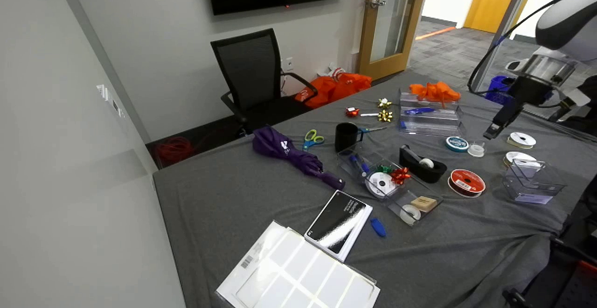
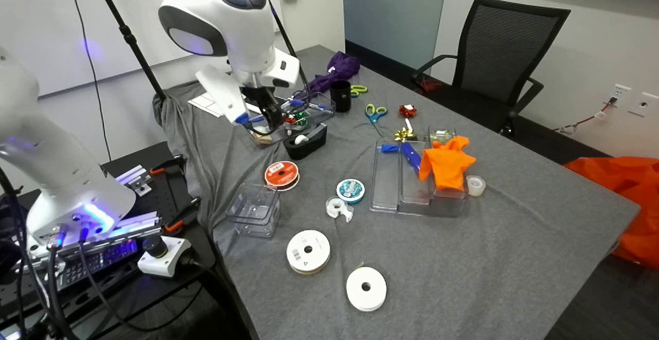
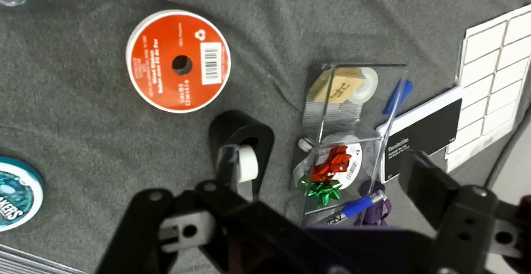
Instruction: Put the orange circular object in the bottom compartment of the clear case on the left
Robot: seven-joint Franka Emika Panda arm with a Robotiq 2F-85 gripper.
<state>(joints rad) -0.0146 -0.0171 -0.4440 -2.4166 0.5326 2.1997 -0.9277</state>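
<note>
The orange circular object is a ribbon spool with an orange face, lying flat on the grey cloth. It also shows in an exterior view and in the wrist view. The clear case has several compartments. Its end compartment nearest the camera in an exterior view holds a wooden block and a white tape roll. The middle one holds a white spool and bows; the far one holds pens. My gripper is open, fingers wide apart with nothing between them, raised above the table.
A black tape dispenser stands between the spool and the case. A small clear bin, white spools, a teal roll and a clear tray with an orange cloth stand around. A black mug is behind the case.
</note>
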